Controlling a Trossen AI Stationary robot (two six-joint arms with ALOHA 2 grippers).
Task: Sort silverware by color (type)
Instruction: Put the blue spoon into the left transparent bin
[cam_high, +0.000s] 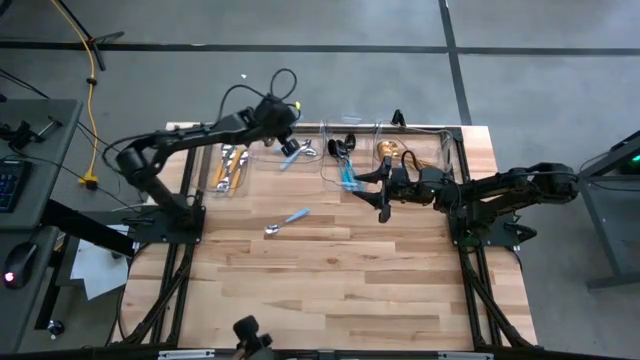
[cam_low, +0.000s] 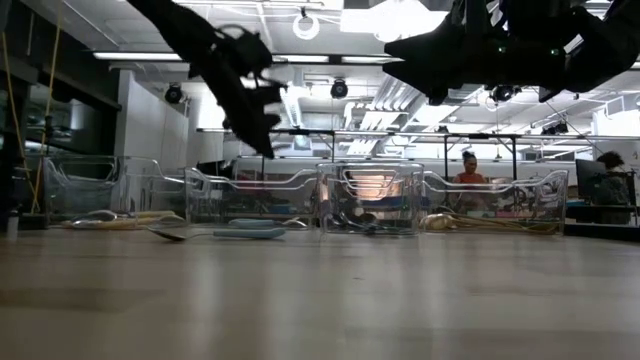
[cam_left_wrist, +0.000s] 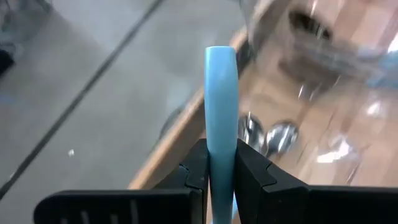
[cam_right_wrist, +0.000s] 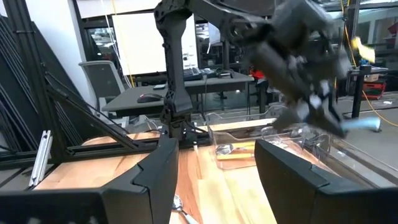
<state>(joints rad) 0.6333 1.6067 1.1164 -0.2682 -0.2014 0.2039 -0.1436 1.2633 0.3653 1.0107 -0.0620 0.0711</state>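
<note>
Above the bins, the left end effector (cam_left_wrist: 221, 171) grips one light-blue-handled utensil (cam_left_wrist: 221, 99); the right end effector (cam_right_wrist: 214, 180) gapes empty.

Light-blue handle (cam_left_wrist: 221, 106): we only see the stem; its head end is hidden below the left gripper (cam_left_wrist: 221, 177) fingers and cut off by the picture's edge. Clear bins (cam_left_wrist: 323, 37) beyond that handle are blurred; we can still make out two silver spoon heads. In the low view, pieces inside the bins (cam_low: 368, 198) are too small to type. Right gripper (cam_right_wrist: 211, 180) fingertips in view.
</note>
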